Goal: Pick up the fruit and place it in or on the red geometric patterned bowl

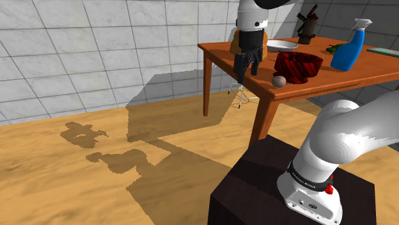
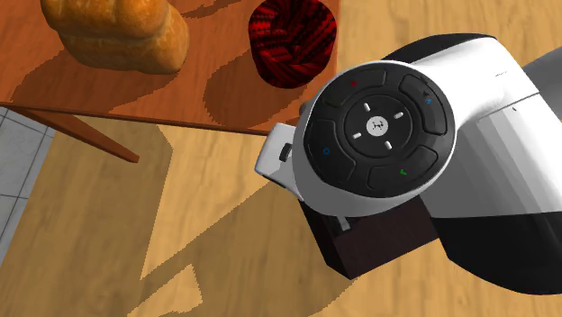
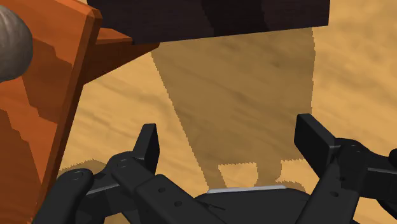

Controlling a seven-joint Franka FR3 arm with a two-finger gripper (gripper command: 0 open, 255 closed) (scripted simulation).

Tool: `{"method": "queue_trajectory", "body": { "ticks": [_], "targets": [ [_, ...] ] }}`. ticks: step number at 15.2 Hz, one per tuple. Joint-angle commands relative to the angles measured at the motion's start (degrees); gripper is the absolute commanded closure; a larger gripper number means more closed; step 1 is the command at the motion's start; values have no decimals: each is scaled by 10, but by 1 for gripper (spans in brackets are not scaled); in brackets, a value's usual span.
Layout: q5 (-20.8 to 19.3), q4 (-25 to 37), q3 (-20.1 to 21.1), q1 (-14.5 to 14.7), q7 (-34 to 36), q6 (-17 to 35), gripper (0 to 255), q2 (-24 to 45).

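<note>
Your end effector (image 1: 247,69) hangs released, its fingers (image 3: 147,143) standing well apart with nothing between them but the wooden floor (image 3: 242,95) far below. The fruit (image 1: 279,81), a small brownish-grey ball, sits on the tabletop (image 1: 224,52) close to its near edge. In the shoulder view it lies at about four o'clock from the end effector, near but clearly apart. In the wrist view the fruit (image 3: 9,48) lies well outside the span of the fingers, beyond the tabletop's edge, so you are aimed over the floor and not over the fruit. That offset is what your next move turns on: I judge you need to shift toward four o'clock in the shoulder view until the fruit is centred between the fingers, then come down. It looks round, so no long axis should dictate your wrist angle. The red patterned bowl (image 1: 298,66) stands just beside the fruit at about one o'clock from it. Whether the two touch is hard to tell from here, so leave room for the finger on that side.
</note>
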Motion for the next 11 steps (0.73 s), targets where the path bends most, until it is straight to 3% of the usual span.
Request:
{"method": "queue_trajectory", "body": {
  "ticks": [1,11],
  "targets": [
    [0,0,0,0,0,0,0,0],
    [-124,-49,-108,-50,-142,-8,0,-59]
  ]
}}
